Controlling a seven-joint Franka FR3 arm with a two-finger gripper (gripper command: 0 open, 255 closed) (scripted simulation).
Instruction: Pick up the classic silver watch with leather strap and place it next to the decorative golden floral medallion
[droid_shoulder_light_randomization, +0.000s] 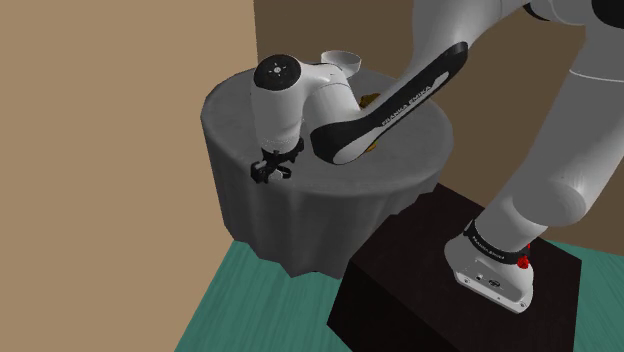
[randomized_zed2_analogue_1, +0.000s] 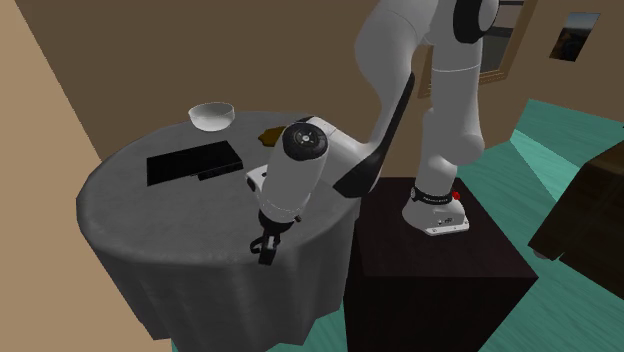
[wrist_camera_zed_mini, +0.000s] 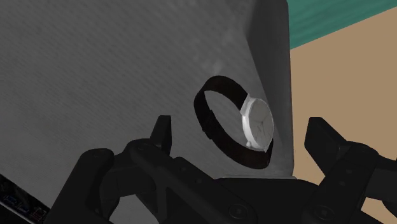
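Locate the hand (droid_shoulder_light_randomization: 272, 168) at about 8 o'clock from the centre of the worktop (droid_shoulder_light_randomization: 230, 110) in the shoulder view, and at about 5 o'clock from it in the second exterior view, low over the grey cloth and close to the rim. In both views the black gripper itself covers the spot under the hand, so you cannot make out the watch there. Refer to the wrist view instead. The watch (wrist_camera_zed_mini: 257, 122) stands on its edge on the cloth, with its pale silver dial facing sideways and its dark strap closed in a loop, near the line where the cloth drops off the worktop. The fingers (wrist_camera_zed_mini: 163, 130) are spread wide, one on each side of the watch. Neither touches it, and the hand holds nothing. The medallion (randomized_zed2_analogue_1: 270, 135) lies at about 2 o'clock from the worktop centre in the second exterior view, apart from the hand. It reads as a golden-brown patch beside the arm, and its floral detail cannot be made out. In the shoulder view the forearm hides all but slivers of it. A white bowl (randomized_zed2_analogue_1: 211, 115) sits at 12 o'clock. A flat black slab (randomized_zed2_analogue_1: 195, 163) lies toward 11 o'clock, and you cannot tell what it is.
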